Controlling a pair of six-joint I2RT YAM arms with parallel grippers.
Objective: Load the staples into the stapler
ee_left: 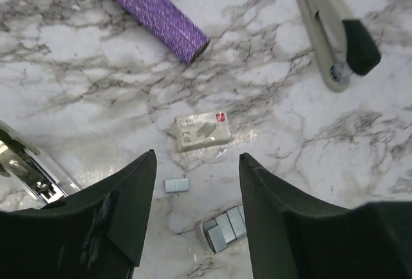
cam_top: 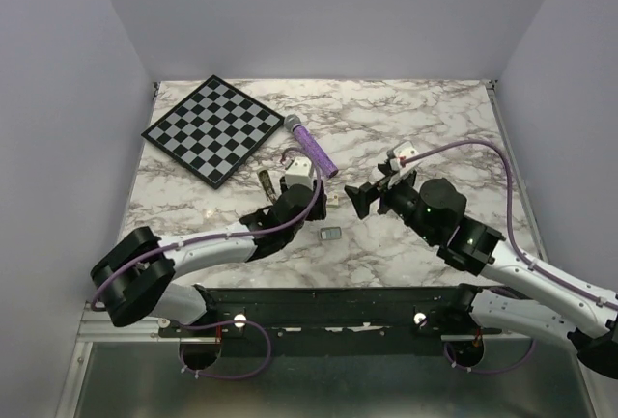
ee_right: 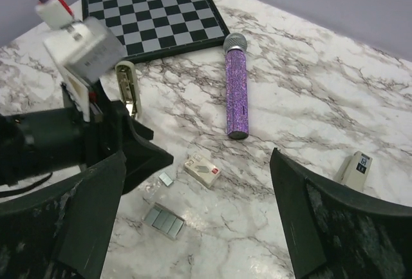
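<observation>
A loose silver-grey block of staples (ee_left: 177,185) lies on the marble between my left fingertips; it also shows in the right wrist view (ee_right: 167,178). A small tray with several more staple blocks (ee_left: 225,227) lies just nearer and also shows in the top view (cam_top: 331,234). An opened stapler (ee_left: 32,173) lies left of my left gripper and also shows in the top view (cam_top: 268,182). A closed beige and black stapler (ee_left: 335,31) lies at the far right. My left gripper (ee_left: 196,156) is open and empty above the loose block. My right gripper (ee_right: 196,156) is open and empty, held higher up.
A small cream box (ee_left: 203,131) lies just beyond the loose block. A purple glitter microphone (cam_top: 311,148) lies behind it. A checkerboard (cam_top: 214,128) sits at the back left. The two grippers face each other closely in the top view, left (cam_top: 307,208) and right (cam_top: 359,199).
</observation>
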